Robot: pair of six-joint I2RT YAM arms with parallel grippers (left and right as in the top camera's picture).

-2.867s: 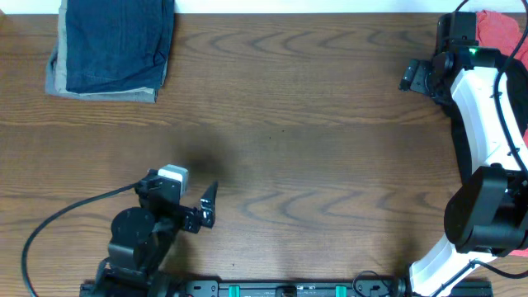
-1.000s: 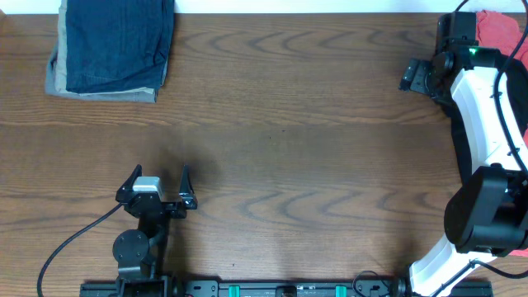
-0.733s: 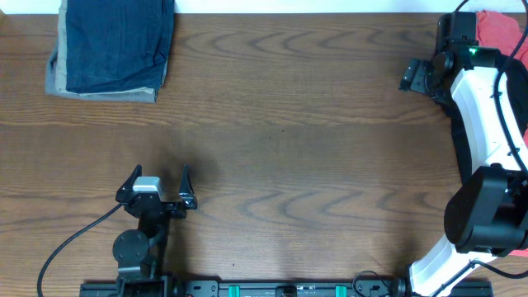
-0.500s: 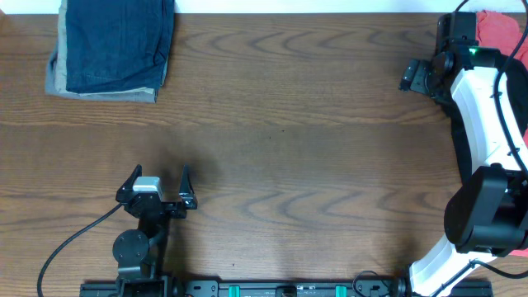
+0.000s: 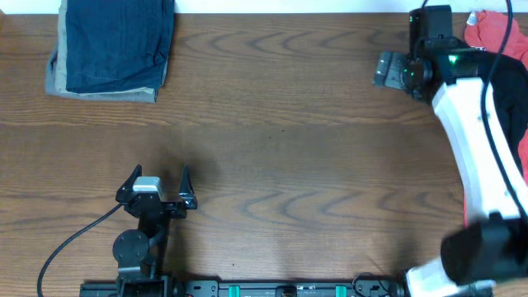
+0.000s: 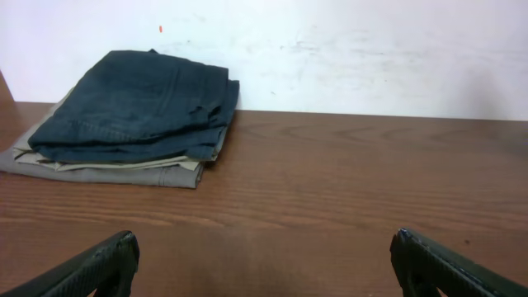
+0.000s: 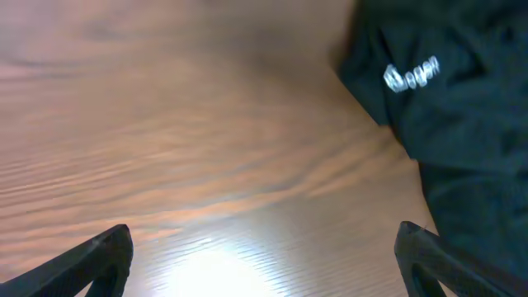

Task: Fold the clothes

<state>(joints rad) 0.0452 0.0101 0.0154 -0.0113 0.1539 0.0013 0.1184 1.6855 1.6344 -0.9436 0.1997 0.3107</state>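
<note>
The folded dark navy shorts [image 5: 115,41] lie on the folded khaki-grey shorts [image 5: 103,92] at the table's far left corner; the left wrist view shows the navy shorts [image 6: 136,107] and the khaki ones [image 6: 99,171] far ahead. My left gripper [image 5: 157,183] is open and empty near the front edge, also in the left wrist view [image 6: 264,268]. My right gripper [image 5: 386,70] is open and empty over bare wood [image 7: 264,264], just left of the black T-shirt [image 7: 462,132] with its white logo [image 7: 410,76]. A coral-red garment [image 5: 495,31] lies at the far right corner.
The black T-shirt [image 5: 513,107] runs along the right edge, largely hidden by my white right arm [image 5: 470,140]. A white wall [image 6: 330,49] stands behind the table's far edge. A black cable [image 5: 58,239] trails from the left gripper's wrist.
My right arm has swung left along the far edge, away from the garments at the right. My left arm turned to face the far edge earlier and has held still since.
</note>
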